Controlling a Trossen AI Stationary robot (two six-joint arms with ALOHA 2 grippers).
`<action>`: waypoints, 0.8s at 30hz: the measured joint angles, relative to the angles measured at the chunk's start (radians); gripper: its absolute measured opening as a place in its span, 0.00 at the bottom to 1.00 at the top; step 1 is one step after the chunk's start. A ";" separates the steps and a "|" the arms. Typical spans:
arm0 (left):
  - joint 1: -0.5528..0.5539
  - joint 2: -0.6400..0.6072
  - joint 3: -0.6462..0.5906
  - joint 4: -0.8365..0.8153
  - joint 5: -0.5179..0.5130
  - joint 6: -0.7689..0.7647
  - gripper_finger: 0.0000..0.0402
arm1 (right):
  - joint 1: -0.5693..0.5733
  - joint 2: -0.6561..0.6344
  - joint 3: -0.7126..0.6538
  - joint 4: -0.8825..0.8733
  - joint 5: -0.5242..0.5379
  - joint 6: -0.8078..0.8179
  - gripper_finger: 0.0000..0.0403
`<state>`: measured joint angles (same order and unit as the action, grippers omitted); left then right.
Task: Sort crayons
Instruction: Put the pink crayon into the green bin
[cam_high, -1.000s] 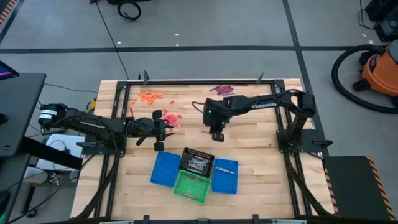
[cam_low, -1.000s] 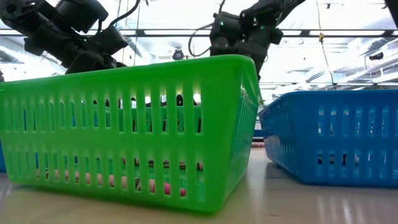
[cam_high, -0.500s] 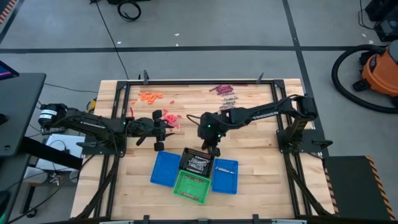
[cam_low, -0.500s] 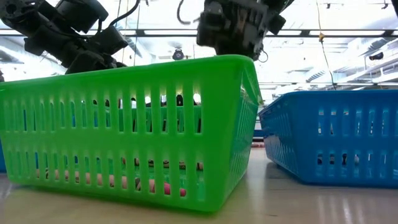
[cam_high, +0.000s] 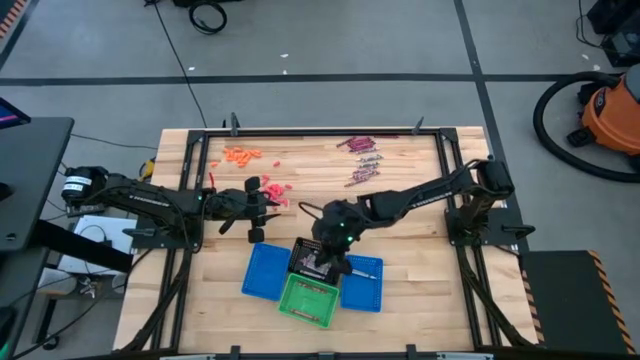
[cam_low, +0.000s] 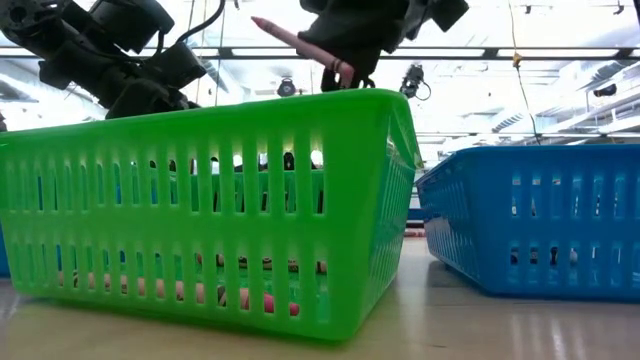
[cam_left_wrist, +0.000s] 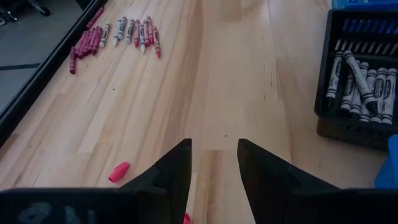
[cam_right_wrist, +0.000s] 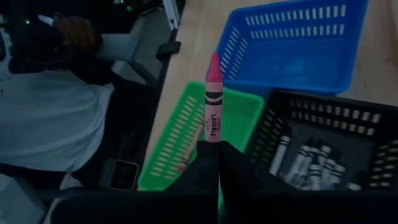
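My right gripper (cam_high: 330, 250) hangs over the black basket (cam_high: 316, 262) and is shut on a pink crayon (cam_right_wrist: 212, 102), which also shows above the green basket (cam_low: 200, 200) in the low view. My left gripper (cam_left_wrist: 213, 149) stands open and holds nothing, low over the table's left half beside a heap of pink-red erasers (cam_high: 272, 188). More things lie flat on the wood: orange erasers (cam_high: 240, 154) at the far left, maroon and grey crayons (cam_left_wrist: 118, 34) at the far side. Grey crayons (cam_left_wrist: 364, 71) lie in the black basket. My right gripper pinches the pink crayon's blunt end (cam_right_wrist: 212, 138) between its two fingertips. The crayon runs on along the fingers, its pointed tip (cam_right_wrist: 213, 59) ahead of them. The fingers slant down from the table's right toward its near left. The crayon is lifted clear above the baskets.
Four mesh baskets stand close together near the table's front: a blue one (cam_high: 264, 270) at the left, the black one, the green one (cam_high: 308, 298) in front and another blue one (cam_high: 362, 282) at the right. Black frame rails (cam_high: 300, 130) border the table.
My right gripper has swung from the middle of the table toward its near edge and a little left, tipping as it went, and now hangs over the black basket with the pink crayon still in its shut fingers.
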<state>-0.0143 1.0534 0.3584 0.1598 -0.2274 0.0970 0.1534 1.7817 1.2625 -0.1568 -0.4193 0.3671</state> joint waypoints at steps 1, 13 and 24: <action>0.000 0.000 0.000 0.000 0.000 -0.005 0.35 | 0.011 0.000 0.000 0.006 0.019 0.012 0.03; 0.000 0.000 0.000 0.005 0.000 -0.026 0.35 | 0.113 0.123 0.009 0.108 0.100 0.140 0.03; 0.000 0.000 0.000 0.003 0.000 -0.026 0.35 | 0.180 0.328 0.313 -0.216 0.187 0.153 0.03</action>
<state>-0.0143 1.0531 0.3588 0.1630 -0.2273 0.0711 0.3332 2.1099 1.5758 -0.3733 -0.2327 0.5203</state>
